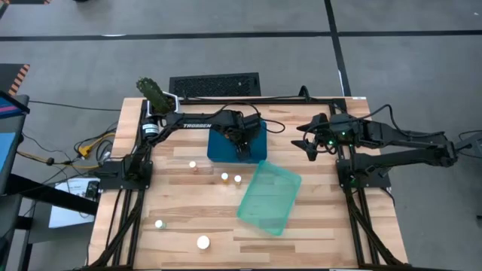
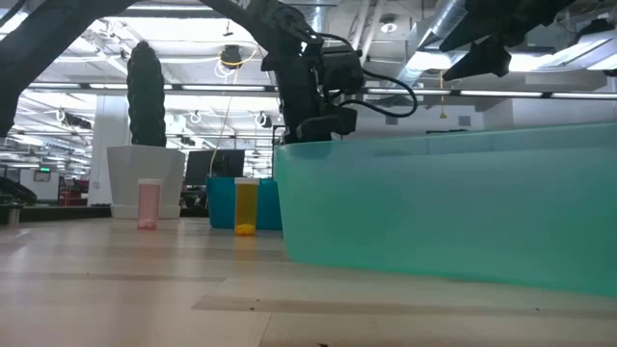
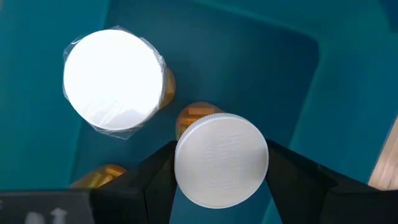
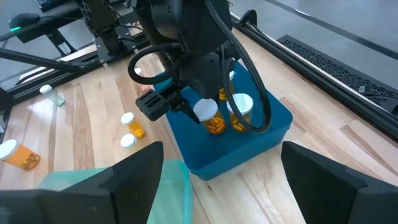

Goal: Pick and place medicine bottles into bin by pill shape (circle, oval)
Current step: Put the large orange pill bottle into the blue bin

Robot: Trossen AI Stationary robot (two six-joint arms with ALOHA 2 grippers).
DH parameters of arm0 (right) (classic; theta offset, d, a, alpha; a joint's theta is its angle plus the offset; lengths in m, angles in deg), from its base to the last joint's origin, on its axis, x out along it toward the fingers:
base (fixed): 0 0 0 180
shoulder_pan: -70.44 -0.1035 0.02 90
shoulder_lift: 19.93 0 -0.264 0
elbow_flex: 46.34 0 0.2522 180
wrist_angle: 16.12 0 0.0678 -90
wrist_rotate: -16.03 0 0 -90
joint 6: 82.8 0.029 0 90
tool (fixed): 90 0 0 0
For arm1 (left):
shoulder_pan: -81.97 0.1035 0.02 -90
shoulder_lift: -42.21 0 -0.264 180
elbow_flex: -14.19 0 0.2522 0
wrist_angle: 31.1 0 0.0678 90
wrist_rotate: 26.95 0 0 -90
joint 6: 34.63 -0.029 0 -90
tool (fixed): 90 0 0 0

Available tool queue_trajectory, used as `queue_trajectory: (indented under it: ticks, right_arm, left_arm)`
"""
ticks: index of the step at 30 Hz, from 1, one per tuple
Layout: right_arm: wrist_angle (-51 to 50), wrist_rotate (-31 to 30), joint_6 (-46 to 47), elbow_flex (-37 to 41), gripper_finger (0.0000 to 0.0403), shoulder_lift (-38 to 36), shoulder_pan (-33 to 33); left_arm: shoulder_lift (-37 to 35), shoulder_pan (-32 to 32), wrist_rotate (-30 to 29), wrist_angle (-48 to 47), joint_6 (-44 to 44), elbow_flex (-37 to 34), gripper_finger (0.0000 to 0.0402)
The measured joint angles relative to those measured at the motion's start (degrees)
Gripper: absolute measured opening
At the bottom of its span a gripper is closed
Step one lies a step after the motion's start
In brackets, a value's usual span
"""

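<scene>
A: Bottles, then — how far along? Start with the big things.

B: Table (image 1: 181, 248) first. On it, a teal bin (image 1: 269, 197) lies near the middle and looks empty. A blue bin (image 1: 218, 147) sits just behind it, under the left arm.

A: And the arms?

B: Left gripper (image 4: 186, 107) hangs over the blue bin, its fingers pinching an amber bottle (image 4: 207, 114) by the white cap. In the left wrist view that cap (image 3: 221, 160) sits squarely between the two fingers. Right gripper (image 1: 307, 141) waits off to the side, near the table's far right edge, fingers spread and holding nothing.

A: What's already sorted?

B: One capped amber bottle (image 4: 239, 112) stands in the blue bin beside the held one, and a sliver of another amber body (image 3: 99, 176) shows at the edge of the left wrist view. I'd say that makes two in, one about to go.

A: What's left?

B: Three small bottles (image 1: 224, 177) stand out in the open near the teal bin, and two more (image 1: 202, 242) near the front edge. So roughly half the job remains, by my reckoning, and nothing has gone into the teal bin yet.
</scene>
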Motion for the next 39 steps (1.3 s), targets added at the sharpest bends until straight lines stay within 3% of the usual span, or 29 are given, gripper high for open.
queue_trajectory:
  ticks: [15,20,24,28,33,39]
  right_arm:
    - [0.0,0.0,0.0,0.0,0.0333,0.0,0.0]
    - [0.0,0.0,0.0,0.0,0.0333,0.0,0.0]
    - [0.0,0.0,0.0,0.0,0.0333,0.0,0.0]
    - [0.0,0.0,0.0,0.0,0.0333,0.0,0.0]
    - [-0.3,0.0,0.0,0.0,0.0333,0.0,0.0]
    - [-1.7,0.0,0.0,0.0,0.0333,0.0,0.0]
  left_arm:
    - [0.1,-0.1,0.4,-1.9,0.4,4.3,0.0293]
    - [0.1,-0.2,1.3,-9.5,0.4,10.3,0.0294]
    - [0.1,-1.3,5.9,-23.1,-1.5,17.9,0.0294]
    - [0.0,-5.2,11.6,-38.9,-4.4,23.9,0.0294]
    - [-7.7,-12.9,21.2,-38.3,-0.7,21.1,0.0295]
    - [-17.0,-24.1,14.4,-36.6,11.9,14.0,0.0295]
